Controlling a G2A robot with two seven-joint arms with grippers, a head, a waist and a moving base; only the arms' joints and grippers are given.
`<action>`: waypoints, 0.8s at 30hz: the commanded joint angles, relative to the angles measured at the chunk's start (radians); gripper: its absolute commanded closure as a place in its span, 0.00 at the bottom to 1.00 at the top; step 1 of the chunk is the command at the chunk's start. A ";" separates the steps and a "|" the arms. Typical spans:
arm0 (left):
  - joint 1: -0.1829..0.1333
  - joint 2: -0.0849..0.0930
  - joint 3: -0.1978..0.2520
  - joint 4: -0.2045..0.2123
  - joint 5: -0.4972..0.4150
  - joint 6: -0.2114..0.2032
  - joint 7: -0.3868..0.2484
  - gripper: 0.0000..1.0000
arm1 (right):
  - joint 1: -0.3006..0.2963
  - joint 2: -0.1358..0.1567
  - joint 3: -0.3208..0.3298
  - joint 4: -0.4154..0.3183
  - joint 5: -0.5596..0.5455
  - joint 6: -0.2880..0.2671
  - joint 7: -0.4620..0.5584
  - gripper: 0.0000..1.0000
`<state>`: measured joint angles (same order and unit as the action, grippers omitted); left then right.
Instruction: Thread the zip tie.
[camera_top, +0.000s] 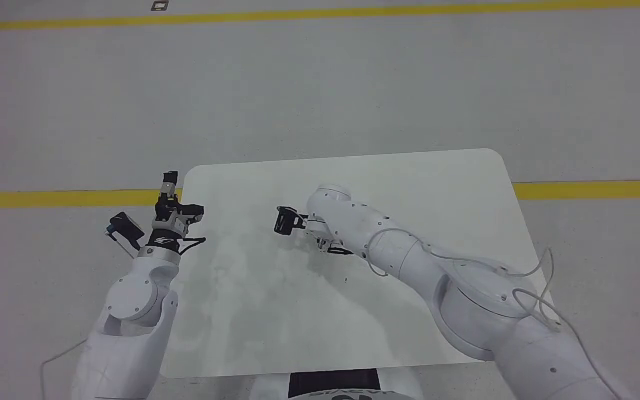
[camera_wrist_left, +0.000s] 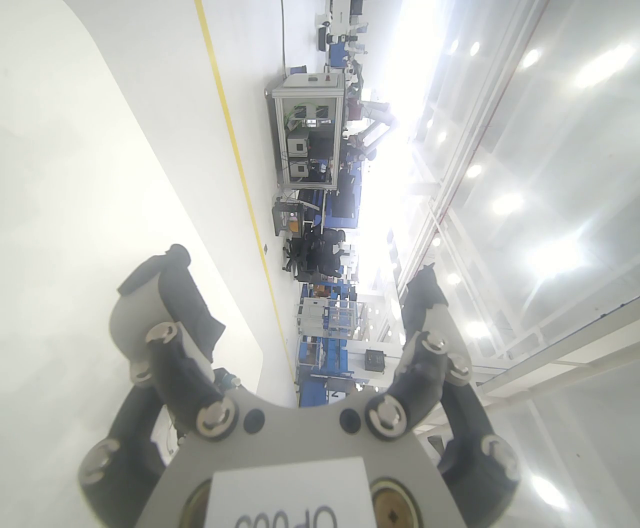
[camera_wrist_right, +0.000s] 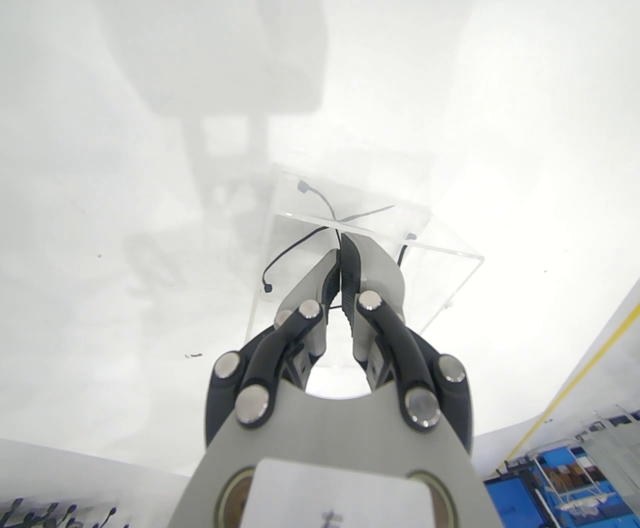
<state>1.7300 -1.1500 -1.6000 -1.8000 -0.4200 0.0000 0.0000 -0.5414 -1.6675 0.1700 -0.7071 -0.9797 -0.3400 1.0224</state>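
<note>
Right gripper (camera_wrist_right: 341, 245) pressed together over the clear box (camera_wrist_right: 440, 248) on the table (camera_top: 440, 200), pinching one zip tie (camera_wrist_right: 300, 241) by its strap, I judge (others lie loose inside). Left gripper (camera_wrist_left: 300, 267) hangs spread wide at the table's edge, presumably to take the free end.

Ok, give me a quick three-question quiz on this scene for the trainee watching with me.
1. True or false: the left pincer is shut.
2. The zip ties lie in: A) a clear box; B) a metal bowl; C) a cardboard tray.
3. Which pincer is down at the clear box with its jaws closed together?

Key: 1 false, it is wide open. 2 A. 3 the right pincer.
</note>
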 joint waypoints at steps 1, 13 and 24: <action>0.000 0.000 0.000 0.000 0.000 0.000 0.000 0.00 | 0.000 0.001 0.000 -0.003 0.000 0.000 0.002 1.00; 0.000 0.000 0.000 0.000 0.000 0.000 0.000 0.00 | 0.001 0.015 0.000 -0.032 0.003 0.000 0.016 0.88; 0.000 0.000 0.000 0.000 0.000 0.000 0.000 0.00 | -0.003 0.021 0.000 -0.037 0.004 0.000 0.015 0.79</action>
<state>1.7300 -1.1500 -1.6000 -1.8000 -0.4200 0.0000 0.0000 -0.5440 -1.6466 0.1700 -0.7446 -0.9761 -0.3400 1.0378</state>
